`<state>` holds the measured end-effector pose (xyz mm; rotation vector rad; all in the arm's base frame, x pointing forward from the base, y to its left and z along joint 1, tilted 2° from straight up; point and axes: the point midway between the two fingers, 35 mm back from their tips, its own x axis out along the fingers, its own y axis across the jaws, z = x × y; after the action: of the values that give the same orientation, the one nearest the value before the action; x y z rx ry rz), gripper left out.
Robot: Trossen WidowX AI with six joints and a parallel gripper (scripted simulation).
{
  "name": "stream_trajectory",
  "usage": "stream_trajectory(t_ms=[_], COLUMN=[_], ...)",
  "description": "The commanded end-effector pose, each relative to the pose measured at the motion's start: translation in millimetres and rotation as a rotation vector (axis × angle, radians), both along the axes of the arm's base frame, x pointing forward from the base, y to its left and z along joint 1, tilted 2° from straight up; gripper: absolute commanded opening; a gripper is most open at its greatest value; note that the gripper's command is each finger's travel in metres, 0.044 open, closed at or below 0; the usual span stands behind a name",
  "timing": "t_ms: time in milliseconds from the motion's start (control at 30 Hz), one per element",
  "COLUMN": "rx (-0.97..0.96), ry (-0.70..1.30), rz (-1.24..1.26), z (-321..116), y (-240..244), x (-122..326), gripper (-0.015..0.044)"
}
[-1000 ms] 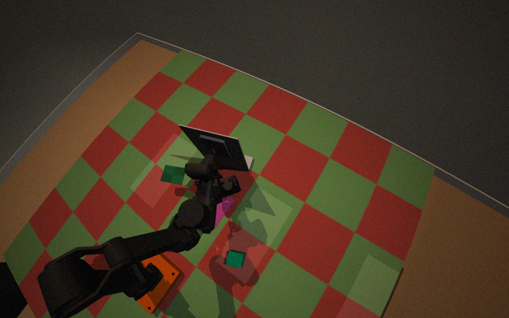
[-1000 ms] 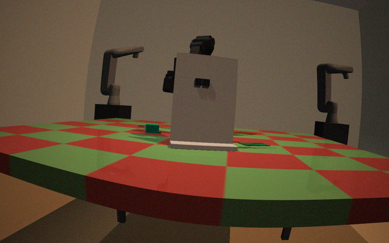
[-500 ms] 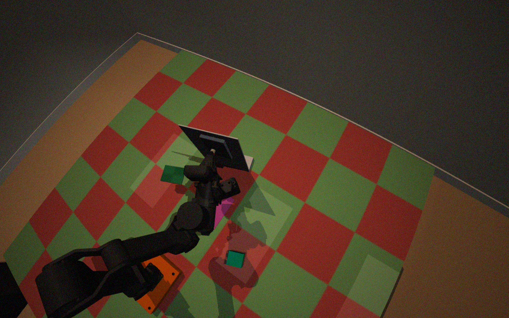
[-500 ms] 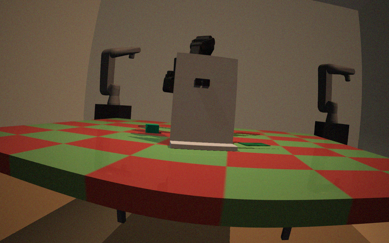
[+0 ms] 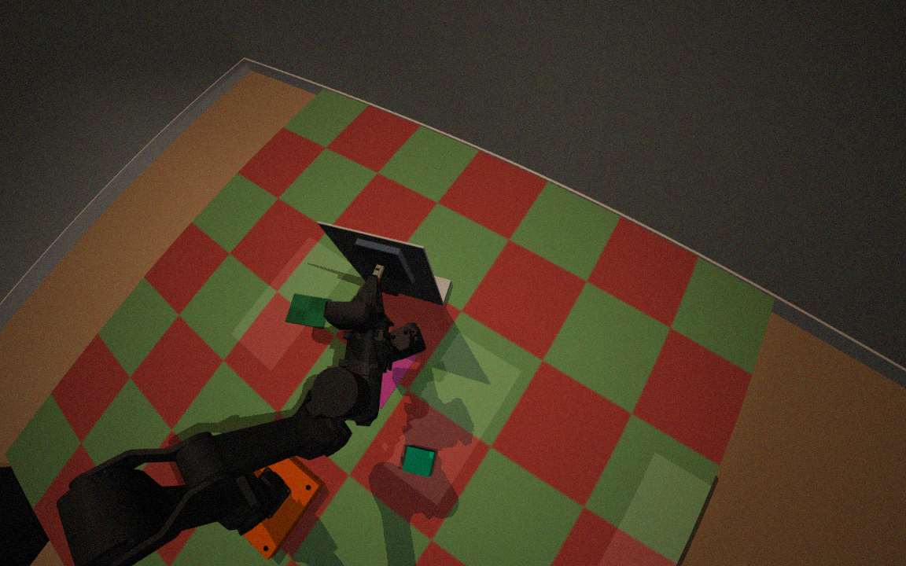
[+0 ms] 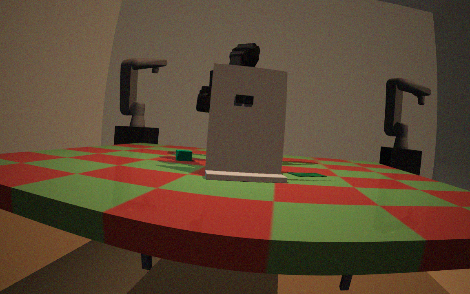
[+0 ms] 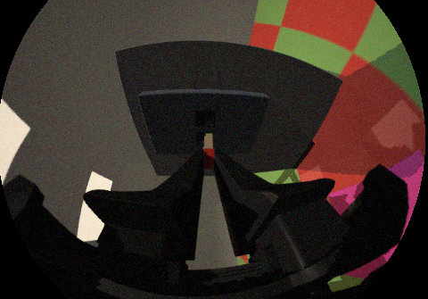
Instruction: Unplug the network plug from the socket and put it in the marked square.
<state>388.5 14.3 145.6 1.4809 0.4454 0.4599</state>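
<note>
The gripper (image 5: pixel 374 283) (image 7: pixel 209 157) is shut on the plug, its fingertips close in front of the panel. The plug (image 5: pixel 380 271) (image 7: pixel 209 141) is pale beige with a red part between the fingertips. Its pale front shows in front of the socket block (image 5: pixel 373 246) (image 7: pixel 241 112); whether its tip is fully clear of the socket cannot be told. The dark upright panel (image 5: pixel 428 281) (image 6: pixel 247 146) (image 7: pixel 290 80) stands on a pale foot. A flat magenta patch (image 5: pixel 389 387) (image 7: pixel 412 180) lies partly under the arm, and a flat dark green square (image 5: pixel 305 310) (image 6: pixel 308 174) lies beside the hand. Which is the marked square is unclear.
A green block (image 5: pixel 419 461) (image 6: pixel 184 155) lies on the checkered table, on the panel's front side. An orange plate (image 5: pixel 301 485) with dark holes lies partly under the arm near its base. Two other robot arms stand in the background of the exterior view.
</note>
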Motion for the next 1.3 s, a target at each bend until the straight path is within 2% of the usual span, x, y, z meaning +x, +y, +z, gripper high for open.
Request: stream_trajectory(t_ms=[0,1267], rx=[0.002,0.0], ry=[0.003,0.005], rz=[0.001,0.001], z=[-1.0,-1.6], y=[-1.0,-15.4], x=[-4.6,-29.6], gripper=[0.0,0.0])
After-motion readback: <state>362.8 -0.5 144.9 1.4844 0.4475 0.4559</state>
